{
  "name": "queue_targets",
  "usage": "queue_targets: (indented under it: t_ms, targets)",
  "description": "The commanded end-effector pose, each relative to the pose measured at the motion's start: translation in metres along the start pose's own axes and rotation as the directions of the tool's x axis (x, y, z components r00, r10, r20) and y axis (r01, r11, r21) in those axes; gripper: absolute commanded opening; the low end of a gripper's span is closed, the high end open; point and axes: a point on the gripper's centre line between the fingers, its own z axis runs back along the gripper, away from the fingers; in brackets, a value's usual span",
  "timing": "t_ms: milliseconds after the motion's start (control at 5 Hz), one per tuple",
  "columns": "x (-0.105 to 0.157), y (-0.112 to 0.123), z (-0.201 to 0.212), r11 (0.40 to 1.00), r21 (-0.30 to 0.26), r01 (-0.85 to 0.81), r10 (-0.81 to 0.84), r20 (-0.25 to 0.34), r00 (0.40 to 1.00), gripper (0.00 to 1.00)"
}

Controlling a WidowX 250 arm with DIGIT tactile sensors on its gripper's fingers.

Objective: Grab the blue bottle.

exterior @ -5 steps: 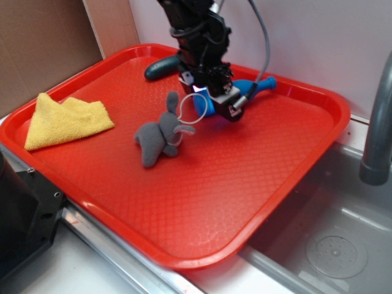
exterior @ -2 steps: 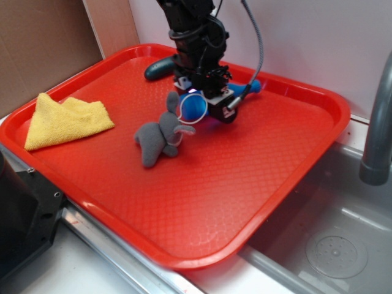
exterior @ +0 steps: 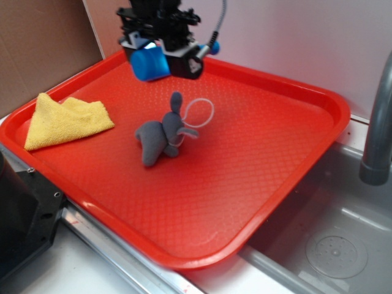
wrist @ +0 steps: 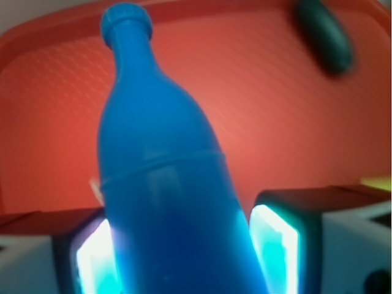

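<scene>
Once on tray, bottle (exterior: 150,63) now aloft.

Broad red plastic tray (exterior: 288,177) with a diamond-textured floor and raised rim, resting at the edge of a grey metal sink basin (exterior: 343,245). On its left side, a folded yellow terry cloth (exterior: 64,119). Near the middle, well apart from the cloth, a small grey plush animal (exterior: 160,136) with a thin white cord loop. In the wrist view, a blurred dark green oval object (wrist: 324,35) on the tray floor. At right, a grey curved faucet pipe (exterior: 376,131). Behind the tray, a brown cardboard panel (exterior: 43,49).
</scene>
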Motion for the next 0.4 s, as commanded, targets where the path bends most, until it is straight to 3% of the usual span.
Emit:
queue_targets:
  t_ms: [0, 200]
  targets:
    - [-0.0402, 0.0032, 0.0456, 0.946, 0.024, -0.323, 0.321, 0.068, 0.945, 0.00]
    - [-0.0407, 0.0093, 0.0463, 0.902, 0.065, -0.427, 0.422, 0.072, 0.904, 0.00]
